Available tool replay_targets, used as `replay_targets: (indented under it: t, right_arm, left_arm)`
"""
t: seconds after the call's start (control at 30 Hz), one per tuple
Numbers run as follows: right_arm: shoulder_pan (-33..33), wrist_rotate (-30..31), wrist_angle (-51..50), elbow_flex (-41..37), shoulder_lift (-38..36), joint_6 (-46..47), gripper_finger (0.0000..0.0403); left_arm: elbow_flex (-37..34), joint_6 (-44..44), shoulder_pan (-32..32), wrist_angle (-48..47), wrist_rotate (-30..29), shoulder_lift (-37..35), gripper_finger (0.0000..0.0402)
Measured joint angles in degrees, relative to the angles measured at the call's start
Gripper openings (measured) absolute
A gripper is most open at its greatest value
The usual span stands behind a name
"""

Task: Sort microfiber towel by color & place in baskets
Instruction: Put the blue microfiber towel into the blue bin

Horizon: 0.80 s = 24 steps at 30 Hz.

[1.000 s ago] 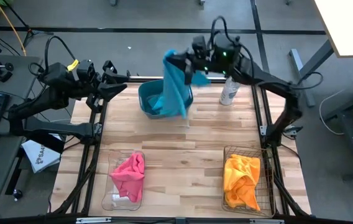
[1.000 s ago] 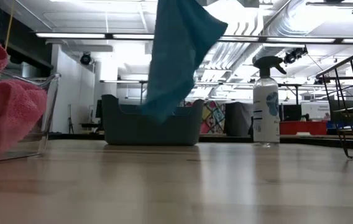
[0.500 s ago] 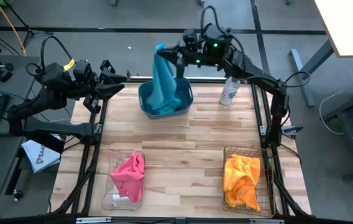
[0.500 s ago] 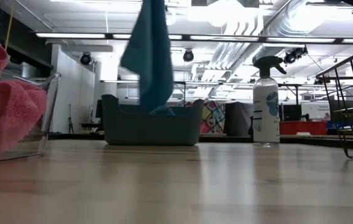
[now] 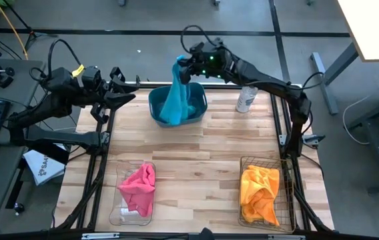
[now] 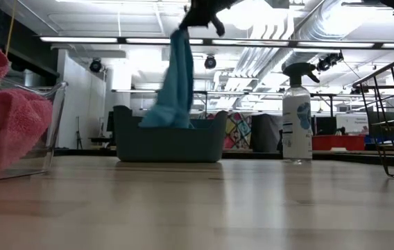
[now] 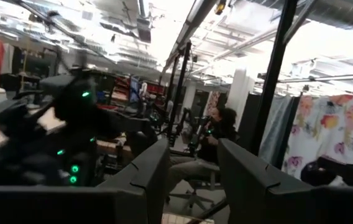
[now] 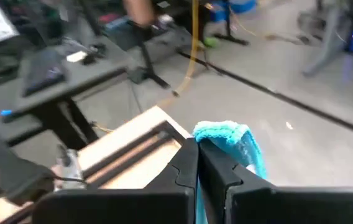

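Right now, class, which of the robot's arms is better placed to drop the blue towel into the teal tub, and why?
The right arm. Its right gripper is shut on the blue towel, which hangs into the teal tub. The left gripper waits open at the table's left edge, holding nothing.

Fuzzy cloth towel — plastic tub

A blue towel hangs in a long vertical drape, its top corner pinched between the closed fingers of the right gripper, its lower end bunched inside the teal tub at the far edge of the table. Nearer the camera from that tub and to its left, the clear bin holds a crumpled pink towel. Nearer and to the tub's right, the wire-mesh basket holds a heaped orange towel.
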Motion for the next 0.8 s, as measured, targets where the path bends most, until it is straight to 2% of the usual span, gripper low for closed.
replay_targets:
  t: [0.2, 0.43, 0.6, 0.7, 0.8]
  right_arm:
    - [-0.4, 1.5, 2.5, -8.5, 0.0, 6.5, 0.0]
    - [0.2, -5.2, 11.2, -22.5, 0.0, 16.1, 0.0]
    - [1.6, -6.0, 16.9, -31.2, 0.0, 24.5, 0.0]
    - [2.8, -5.9, 18.8, -33.2, 0.0, 27.9, 0.0]
    - [4.4, -5.9, 17.6, -31.4, 1.1, 27.5, 0.0]
  left_arm:
    - [0.0, 0.2, 0.0, -0.7, 0.2, 0.0, 0.0125]
    - [0.0, 0.4, 0.0, -0.7, 0.1, 0.0, 0.0125]
    - [0.0, 0.4, 0.0, -0.7, 0.0, 0.1, 0.0125]
    - [0.0, 0.4, 0.0, -0.7, 0.0, 0.1, 0.0125]
    - [0.0, 0.3, 0.0, -0.6, 0.0, 0.1, 0.0125]
